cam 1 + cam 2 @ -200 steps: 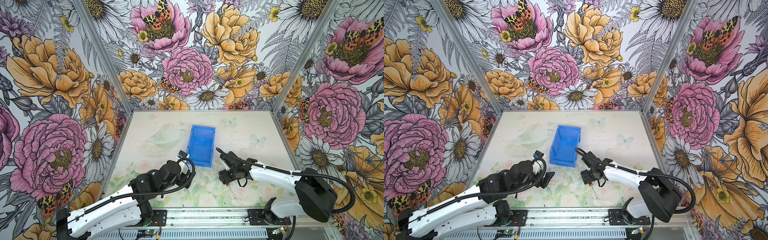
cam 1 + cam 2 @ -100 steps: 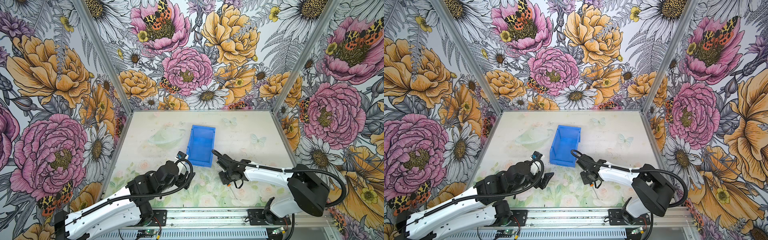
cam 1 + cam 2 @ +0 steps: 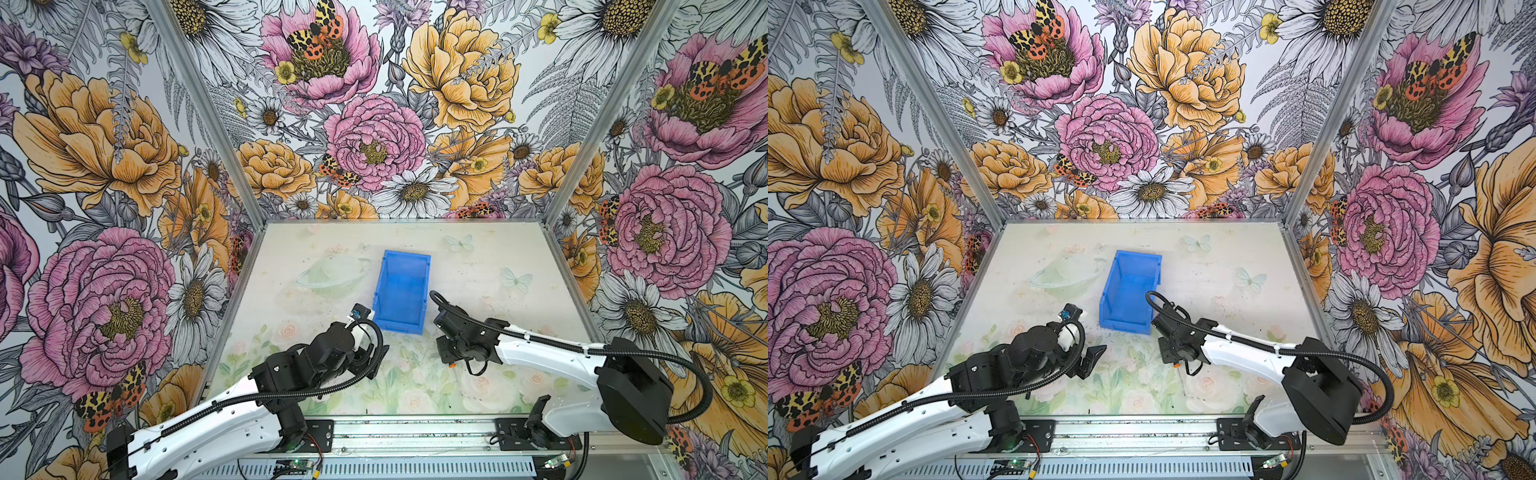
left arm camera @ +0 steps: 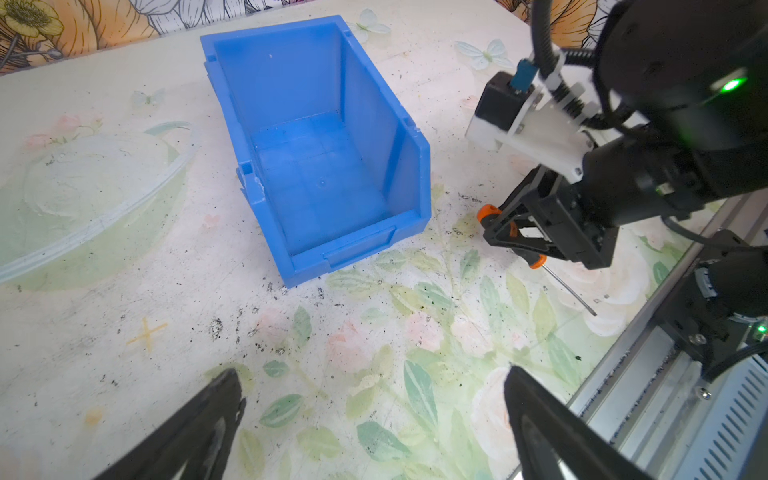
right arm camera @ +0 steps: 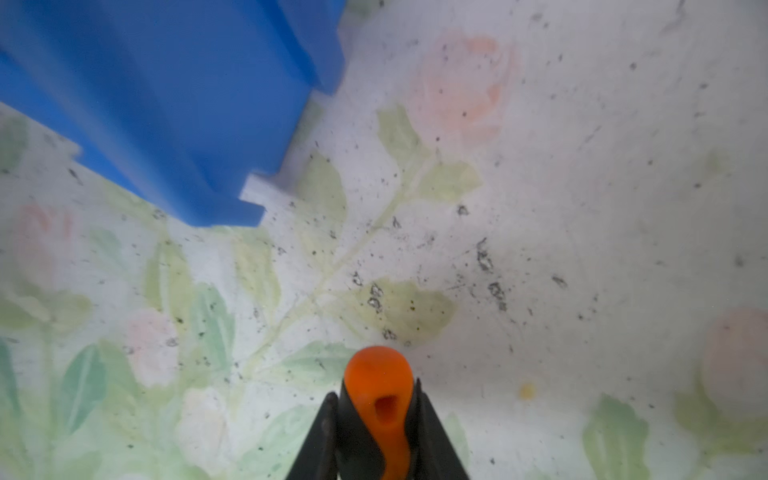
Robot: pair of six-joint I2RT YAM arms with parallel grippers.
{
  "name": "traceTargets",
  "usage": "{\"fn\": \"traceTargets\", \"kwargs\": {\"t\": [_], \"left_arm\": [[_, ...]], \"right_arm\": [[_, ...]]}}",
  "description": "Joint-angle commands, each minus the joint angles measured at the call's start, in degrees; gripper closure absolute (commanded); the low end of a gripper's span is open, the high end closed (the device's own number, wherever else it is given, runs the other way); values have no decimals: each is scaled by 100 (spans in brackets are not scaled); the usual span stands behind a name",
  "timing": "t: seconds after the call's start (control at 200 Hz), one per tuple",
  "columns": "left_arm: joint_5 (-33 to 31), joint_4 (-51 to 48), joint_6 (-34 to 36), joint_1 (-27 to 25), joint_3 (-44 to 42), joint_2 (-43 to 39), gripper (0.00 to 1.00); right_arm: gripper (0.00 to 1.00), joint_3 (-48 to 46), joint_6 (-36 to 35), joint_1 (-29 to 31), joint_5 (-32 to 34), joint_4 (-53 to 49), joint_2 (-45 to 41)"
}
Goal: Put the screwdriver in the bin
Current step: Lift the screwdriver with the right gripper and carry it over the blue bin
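One screwdriver (image 5: 380,382), handle pinched in right gripper (image 4: 515,239) beside bin (image 4: 415,174); thin shaft stuck out behind, likely to snag bin's wall or swivel.

No legible text, label, brand, number or sign on anything here

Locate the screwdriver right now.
The screwdriver is clamped by its handle in the right gripper. That is right of centre in both top views, just off the near right corner of the bin.
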Motion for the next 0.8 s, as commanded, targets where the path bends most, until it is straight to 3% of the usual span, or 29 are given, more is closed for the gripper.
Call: {"fn": "traceTargets", "kwargs": {"t": [0.0,0.43,0.796], "left_arm": [[-250,217,-203,95,-122,-155,1],[-522,289,-297,364,-292,-517,1],[-370,401,-328,364,-388,-721,1]], "right_arm": [[100,543,357,46,290,-6,-330],[100,2339,627,56,768,-99,112],[100,3527,862,40,1105,80,1302]]}}
